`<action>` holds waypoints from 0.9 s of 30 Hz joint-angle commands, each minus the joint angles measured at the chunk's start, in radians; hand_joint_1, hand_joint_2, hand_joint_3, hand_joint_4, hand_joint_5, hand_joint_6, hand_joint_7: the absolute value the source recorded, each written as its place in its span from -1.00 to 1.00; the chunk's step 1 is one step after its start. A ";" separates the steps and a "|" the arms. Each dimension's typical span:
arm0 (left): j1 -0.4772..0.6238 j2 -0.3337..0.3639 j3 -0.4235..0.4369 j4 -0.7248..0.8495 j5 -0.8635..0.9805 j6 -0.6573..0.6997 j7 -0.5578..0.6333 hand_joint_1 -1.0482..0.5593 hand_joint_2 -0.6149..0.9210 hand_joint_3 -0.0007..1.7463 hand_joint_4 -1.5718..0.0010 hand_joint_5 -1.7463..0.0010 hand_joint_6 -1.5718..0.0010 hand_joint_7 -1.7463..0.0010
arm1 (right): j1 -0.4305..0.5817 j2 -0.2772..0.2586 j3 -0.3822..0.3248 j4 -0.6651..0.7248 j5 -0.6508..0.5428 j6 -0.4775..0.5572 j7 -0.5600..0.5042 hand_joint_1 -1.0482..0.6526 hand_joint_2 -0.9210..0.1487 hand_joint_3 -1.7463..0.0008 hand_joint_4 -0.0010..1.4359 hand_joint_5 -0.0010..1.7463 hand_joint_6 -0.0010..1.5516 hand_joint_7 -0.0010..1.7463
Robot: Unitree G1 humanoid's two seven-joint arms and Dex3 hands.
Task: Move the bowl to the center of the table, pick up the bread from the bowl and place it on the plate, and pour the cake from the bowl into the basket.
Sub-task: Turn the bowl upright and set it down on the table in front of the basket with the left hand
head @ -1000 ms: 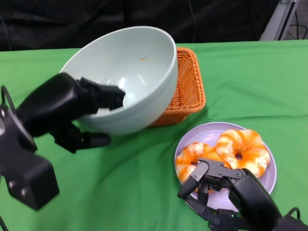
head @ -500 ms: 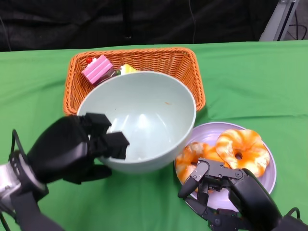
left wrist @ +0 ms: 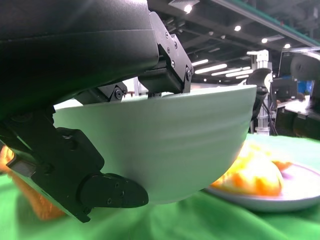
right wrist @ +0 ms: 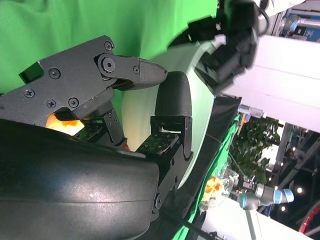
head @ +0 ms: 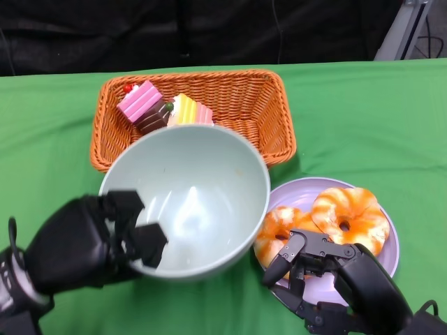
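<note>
- A counter point(head: 363, 118) covered in bright green cloth fills the head view, with a dark backdrop behind it.
- A large pale green bowl point(head: 199, 188) is held just above the counter near its middle, upright and with nothing inside it.
- The robot's left hand point(head: 91, 241) grips the bowl at its near left rim: some fingers point(head: 143, 241) hook over the rim into the bowl, and others press the outside wall.
- In the left wrist view the bowl point(left wrist: 165, 135) shows from the side, its rim roughly level. Black fingers point(left wrist: 165, 65) lie over the rim, and another finger point(left wrist: 110, 192) presses under the wall. The base is just clear of the cloth.
- An orange wicker basket point(head: 265, 115) stands just behind the bowl, and the bowl's far rim overlaps the basket's front edge in the head view.
- Two pieces of cake lie in the left part of the basket: a pink cake point(head: 142, 103) with a dark base, and just beside it a yellow and pink cake point(head: 188, 110).
- A lavender plate point(head: 300, 195) lies to the right of the bowl, its left edge close against the bowl.
- Two pieces of orange and white bread rest on the plate, a ring-shaped bread point(head: 349, 216) on the right and a second bread point(head: 279, 227) on the left.
- The right hand point(head: 328, 276) hovers at the near edge of the plate, holding nothing, its fingers point(head: 290, 255) bent and closed together.
- In the right wrist view the right hand's fingers point(right wrist: 172, 100) sit close together with nothing between them, and the bowl point(right wrist: 197, 95) rises pale behind them.
</note>
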 commanded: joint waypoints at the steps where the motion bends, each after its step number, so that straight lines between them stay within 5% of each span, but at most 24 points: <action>1: -0.019 0.013 -0.066 0.074 0.012 0.044 0.077 0.20 0.61 -0.67 -0.09 -1.00 0.17 -1.00 | 0.009 -0.013 -0.012 -0.006 0.017 -0.007 0.006 -0.09 -0.67 0.34 -0.03 0.95 -0.11 0.45; 5: -0.039 0.003 -0.073 0.124 -0.056 0.063 0.026 0.24 0.69 -0.79 -0.03 -1.00 0.05 -0.71 | 0.011 -0.012 -0.009 -0.009 0.018 -0.007 0.008 -0.11 -0.68 0.35 -0.04 0.97 -0.11 0.45; 7: -0.043 0.007 -0.073 0.128 -0.089 0.062 -0.009 0.15 0.76 -0.94 -0.10 -0.71 -0.30 0.18 | 0.010 -0.010 -0.008 -0.011 0.014 -0.008 0.006 -0.11 -0.68 0.34 -0.04 0.97 -0.10 0.47; 9: -0.043 0.011 -0.079 0.125 -0.109 0.063 -0.025 0.12 0.77 -0.99 -0.12 -0.63 -0.50 0.58 | 0.010 -0.010 -0.007 -0.011 0.014 -0.008 0.006 -0.11 -0.68 0.34 -0.03 0.97 -0.11 0.47; 12: -0.036 0.021 -0.077 0.116 -0.151 0.059 -0.076 0.12 0.78 -1.00 -0.12 -0.61 -0.56 0.69 | 0.009 -0.011 -0.007 -0.012 0.011 -0.004 0.006 -0.11 -0.67 0.33 -0.03 0.97 -0.11 0.48; 13: -0.030 0.026 -0.070 0.110 -0.174 0.053 -0.111 0.03 0.86 -0.98 -0.19 -0.16 -0.47 0.80 | 0.008 -0.011 -0.007 -0.013 0.009 -0.001 0.005 -0.12 -0.67 0.33 -0.03 0.97 -0.11 0.48; 15: -0.012 0.039 -0.052 0.089 -0.225 0.056 -0.197 -0.01 0.90 -0.99 -0.32 0.24 -0.45 0.91 | 0.006 -0.011 -0.007 -0.013 0.008 0.001 0.006 -0.12 -0.67 0.33 -0.03 0.97 -0.11 0.47; 16: -0.001 0.046 -0.042 0.072 -0.251 0.063 -0.245 -0.15 0.92 -1.00 -0.21 0.52 -0.27 0.96 | 0.006 -0.011 -0.007 -0.012 0.009 0.001 0.006 -0.11 -0.67 0.34 -0.03 0.97 -0.11 0.47; 19: 0.031 0.063 -0.014 0.019 -0.310 0.083 -0.360 -0.40 0.93 -1.00 -0.03 0.84 0.00 0.99 | 0.005 -0.011 -0.008 -0.010 0.011 -0.002 0.006 -0.11 -0.67 0.34 -0.04 0.97 -0.11 0.46; 21: 0.054 0.074 0.006 -0.019 -0.346 0.098 -0.436 -0.48 0.93 -1.00 0.03 0.91 0.07 1.00 | 0.006 -0.012 -0.009 -0.013 0.014 0.002 0.009 -0.11 -0.67 0.34 -0.04 0.97 -0.11 0.46; 23: 0.082 0.089 0.030 -0.066 -0.397 0.112 -0.539 -0.83 0.98 -0.97 0.46 0.98 0.42 1.00 | 0.006 -0.013 -0.008 -0.017 0.015 0.003 0.011 -0.11 -0.67 0.34 -0.03 0.97 -0.10 0.46; 27: 0.113 0.111 0.073 -0.127 -0.492 0.097 -0.704 -0.98 1.00 -0.92 0.79 1.00 0.67 1.00 | 0.008 -0.015 -0.010 -0.024 0.012 0.009 0.011 -0.10 -0.67 0.34 -0.03 0.97 -0.11 0.47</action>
